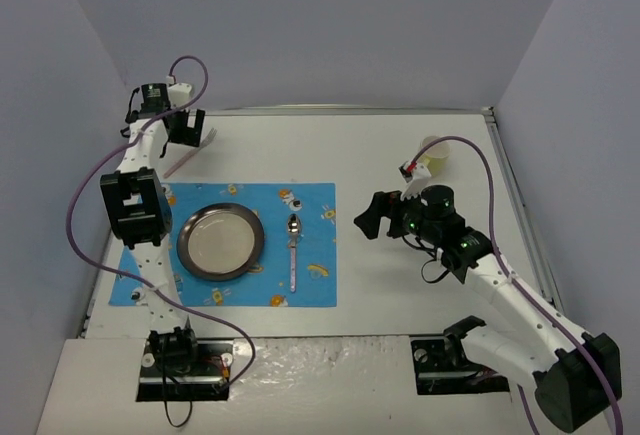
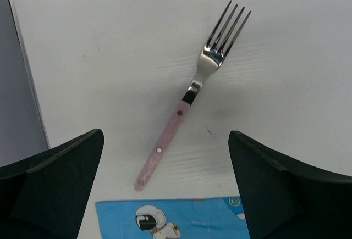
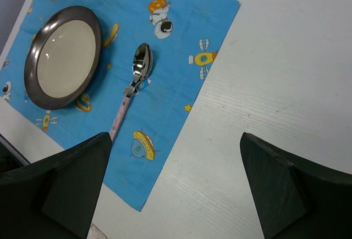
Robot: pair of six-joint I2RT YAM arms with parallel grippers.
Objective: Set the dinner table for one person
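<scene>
Above the fork (image 2: 192, 93) on the dinner table (image 2: 99, 41), left gripper (image 2: 165, 132) wide; right gripper (image 3: 176, 135) wide, empty.

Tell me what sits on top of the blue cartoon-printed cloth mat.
On the blue mat: a round dark-rimmed plate and a pink-handled metal spoon beside it. The cloth beneath the plate is hidden.

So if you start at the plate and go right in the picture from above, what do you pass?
Plate → spoon → right gripper → cup.
</scene>
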